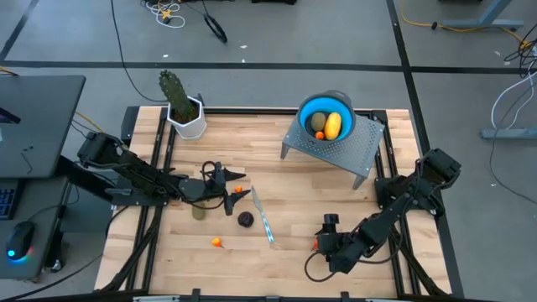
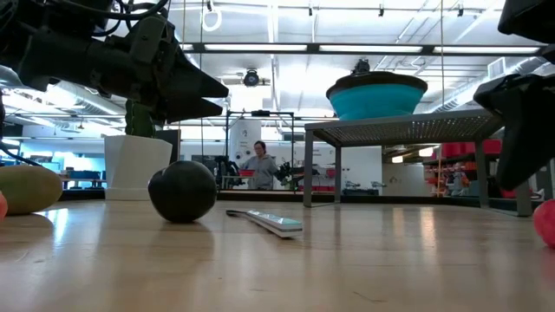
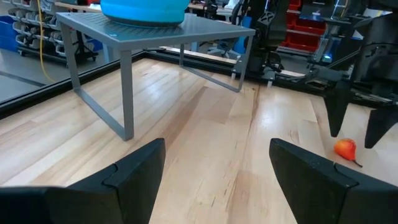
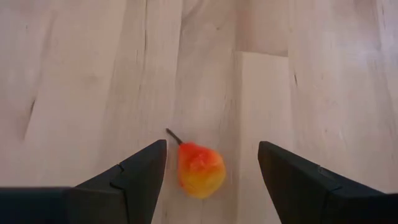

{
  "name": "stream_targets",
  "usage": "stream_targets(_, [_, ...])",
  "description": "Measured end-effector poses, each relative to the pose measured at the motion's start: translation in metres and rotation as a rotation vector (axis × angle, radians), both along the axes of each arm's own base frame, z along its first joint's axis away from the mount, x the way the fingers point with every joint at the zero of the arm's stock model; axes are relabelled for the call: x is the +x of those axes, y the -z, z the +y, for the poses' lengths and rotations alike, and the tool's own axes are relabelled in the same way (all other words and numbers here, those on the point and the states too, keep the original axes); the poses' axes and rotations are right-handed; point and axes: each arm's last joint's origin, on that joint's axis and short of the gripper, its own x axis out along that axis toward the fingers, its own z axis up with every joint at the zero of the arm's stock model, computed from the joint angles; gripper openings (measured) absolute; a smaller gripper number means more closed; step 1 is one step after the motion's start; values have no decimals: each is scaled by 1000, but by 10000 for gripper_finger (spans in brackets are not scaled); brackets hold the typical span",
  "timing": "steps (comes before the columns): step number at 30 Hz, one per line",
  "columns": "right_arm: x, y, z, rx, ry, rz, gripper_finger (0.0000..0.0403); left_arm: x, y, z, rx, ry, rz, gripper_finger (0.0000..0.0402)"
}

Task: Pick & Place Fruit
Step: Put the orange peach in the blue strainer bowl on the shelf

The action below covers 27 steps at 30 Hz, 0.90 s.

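Plainly right claw spread, empty, over orange fruit, left claw spread, apparently empty

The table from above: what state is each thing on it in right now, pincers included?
Left pincer: open, empty, well above the table.
Right pincer: open, straddling the small orange fruit, not gripping it.
Blue bowl: upright on the grey stand, holding a yellow fruit and an olive one.
Purple ball: loose on the table.
Knife: lying flat.
Cactus pot: upright.
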Motion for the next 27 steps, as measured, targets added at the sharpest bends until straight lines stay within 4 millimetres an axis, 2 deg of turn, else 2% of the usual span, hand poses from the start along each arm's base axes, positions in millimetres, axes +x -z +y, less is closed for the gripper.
stream_targets(5, [0, 0, 0, 2, -1, 2, 266, 0, 0, 0, 1, 0, 4, 295])
stream_targets(13, [2, 16, 2, -15, 17, 35, 266, 0, 1, 0, 2, 0, 7, 295])
stream_targets(19, [1, 18, 2, 11, 28, 64, 265, 0, 1, 0, 2, 0, 8, 295])
stream_targets(27, [0, 18, 3, 28, 27, 78, 225, 0, 1, 0, 2, 0, 8, 295])
